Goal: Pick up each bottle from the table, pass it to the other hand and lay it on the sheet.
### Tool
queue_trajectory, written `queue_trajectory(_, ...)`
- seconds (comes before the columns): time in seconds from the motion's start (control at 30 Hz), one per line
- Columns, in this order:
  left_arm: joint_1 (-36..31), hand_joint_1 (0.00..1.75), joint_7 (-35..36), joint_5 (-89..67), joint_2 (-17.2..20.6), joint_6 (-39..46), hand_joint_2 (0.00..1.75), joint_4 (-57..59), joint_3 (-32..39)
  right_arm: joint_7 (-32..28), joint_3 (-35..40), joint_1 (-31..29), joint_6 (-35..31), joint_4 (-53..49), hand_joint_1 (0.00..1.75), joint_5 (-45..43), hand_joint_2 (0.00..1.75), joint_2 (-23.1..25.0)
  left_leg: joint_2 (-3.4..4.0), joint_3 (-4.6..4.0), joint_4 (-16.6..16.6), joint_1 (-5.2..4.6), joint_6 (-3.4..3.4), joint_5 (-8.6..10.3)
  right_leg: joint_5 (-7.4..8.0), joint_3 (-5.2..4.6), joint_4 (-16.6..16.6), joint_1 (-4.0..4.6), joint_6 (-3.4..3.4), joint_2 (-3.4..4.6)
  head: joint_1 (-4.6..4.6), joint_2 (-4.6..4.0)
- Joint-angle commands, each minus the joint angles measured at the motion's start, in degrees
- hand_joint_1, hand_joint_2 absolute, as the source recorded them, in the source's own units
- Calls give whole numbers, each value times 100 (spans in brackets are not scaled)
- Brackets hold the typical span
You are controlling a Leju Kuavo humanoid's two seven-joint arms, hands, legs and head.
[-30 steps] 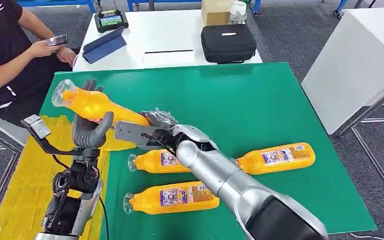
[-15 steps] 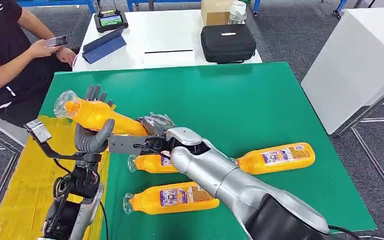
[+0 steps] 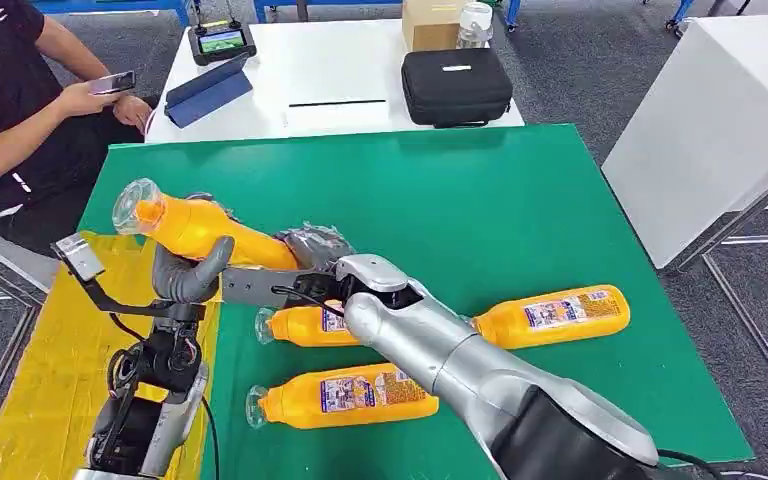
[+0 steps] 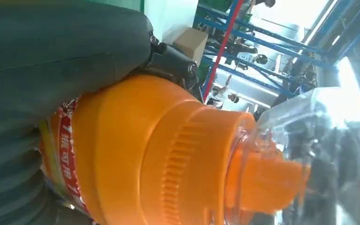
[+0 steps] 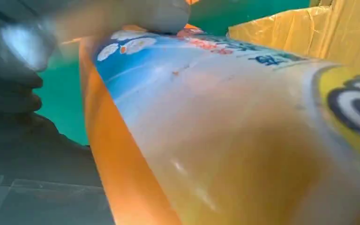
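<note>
Gripping the orange bottle (image 3: 205, 232) from beneath, the left hand (image 3: 188, 270) has its thick grey thumb curled up against the bottle's side, with darker fingers behind it. The bottle is held off the surface, tilted, its clear cap (image 3: 137, 205) pointing up and toward the seated person (image 3: 10, 110). The right hand (image 3: 310, 247) is at the bottle's base end; whether its fingers are closed on the bottle or merely touching it cannot be told, as the hand is partly hidden behind the bottle and the right arm (image 3: 440, 350).

Left wrist view: the bottle's ribbed orange neck (image 4: 168, 154) and clear cap (image 4: 318, 140) lie close to the camera, with the grey thumb pressed along the label. Right wrist view: the bottle's label (image 5: 243, 93) lies close against the lens, blurred.

The held bottle sits over the boundary between the green table (image 3: 480, 190) and the yellow sheet (image 3: 50, 350). Three further orange bottles lie on their sides on the green table: one (image 3: 305, 324) just beside the right arm, one (image 3: 345, 395) nearer the robot, one (image 3: 552, 315) to the right, well apart from the sheet.

On the white table (image 3: 330, 70) beyond: a black case (image 3: 456, 85) and a tablet (image 3: 208, 92).
</note>
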Motion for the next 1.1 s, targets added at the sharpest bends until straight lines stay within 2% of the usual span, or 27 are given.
queue_trajectory(0.03,-441,175,-336,-255,-12,100,175,-100,-57,-437,-527,3,-219,263,0,390,0,-202,-33,0,5,2,-2,2,-10,14,4,4,-3,-39,0,0)
queue_trajectory(0.13,-508,175,-332,-566,49,321,175,-261,316,-572,-950,87,-353,-81,0,532,0,-347,-25,-5,7,5,-3,1,-6,9,4,6,-3,-30,0,0)
queue_trajectory(0.27,-511,175,-300,-563,46,297,175,-268,353,-571,-987,95,-327,-115,0,565,0,-359,-18,-4,4,3,-4,1,-5,9,4,4,-4,-21,2,0)
queue_trajectory(0.3,-526,175,-401,-777,50,440,175,-246,380,-616,-1195,167,-481,-227,0,615,0,-374,-14,-5,3,2,-3,1,-4,7,4,2,-3,-16,-2,0)
queue_trajectory(0.37,-510,175,-519,-1111,209,758,175,-303,595,-788,-1600,300,-735,-673,0,613,0,-600,-19,-4,4,5,-4,0,-5,12,3,6,-4,-23,0,0)
queue_trajectory(0.47,-242,175,-739,-1923,473,1332,175,-421,1045,-997,-2386,737,-797,-2003,0,543,0,-1266,-14,-2,2,3,-4,1,-3,11,1,5,-3,-17,2,0)
queue_trajectory(0.53,-98,175,-987,-2905,619,2114,175,-414,1287,-1142,-2919,1121,-441,-2925,0,343,0,-1643,-18,5,-1,3,-3,-1,-6,21,-2,4,-3,-22,0,0)
queue_trajectory(0.6,-48,175,-1009,-4775,736,3570,175,-260,1264,-1293,-3322,1548,22,-3691,0,15,0,-1947,-22,2,-5,2,-3,2,-4,20,-6,4,-2,-25,0,0)
queue_trajectory(0.7,-55,175,-494,-7096,821,4826,175,110,1142,-1379,-3504,1915,276,-4221,0,-216,0,-2238,-38,1,-7,2,-2,3,-7,24,-8,3,-1,-39,0,0)
queue_trajectory(0.73,-29,175,-34,-8640,799,5143,175,201,1199,-1375,-3483,1973,367,-4339,0,-287,0,-2285,-54,8,-6,3,-2,2,-14,37,-10,4,-2,-58,2,0)
queue_trajectory(0.8,21,175,527,-9822,776,5049,175,521,1141,-1311,-3409,2139,523,-4568,0,-383,0,-2384,-37,0,-8,-3,-2,3,-8,20,-8,-3,-1,-45,2,0)
queue_trajectory(0.83,-9,175,640,-9828,837,4942,175,736,1020,-1264,-3406,2279,612,-4701,0,-473,0,-2455,-49,20,-8,-3,-3,-4,-20,45,-7,-2,-4,-61,0,0)
queue_trajectory(0.97,-72,175,648,-9820,845,5066,175,909,970,-1263,-3387,2354,612,-4745,0,-475,0,-2485,-51,0,-8,-6,-3,4,-8,25,-9,-7,-3,-61,2,0)
queue_trajectory(1.1,-172,175,1270,-10514,1083,4640,175,1473,726,-1338,-3283,2759,1028,-5059,0,-644,0,-2667,-30,-3,-8,-7,-6,2,-5,14,-7,-5,-5,-44,0,0)
